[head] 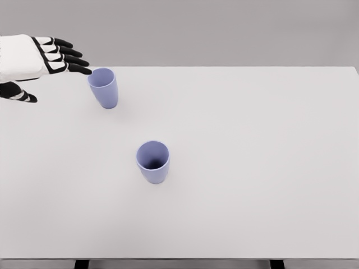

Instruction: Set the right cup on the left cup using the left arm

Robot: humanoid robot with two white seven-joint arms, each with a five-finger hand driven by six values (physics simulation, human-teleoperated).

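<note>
Two lavender-blue cups stand upright on the white table [252,168]. The left cup [104,88] is at the far left, the right cup [152,161] nearer the front, left of the middle. My left hand [53,70] comes in from the left edge, white with black fingers. Its fingers [70,56] are stretched out flat and its thumb hangs below, holding nothing. The fingertips reach almost to the left cup's rim, just left of it. The hand is well away from the right cup. No right arm shows.
The table's far edge runs across the upper part of the picture, against a grey wall. Its front edge lies near the bottom, with two dark legs showing beneath.
</note>
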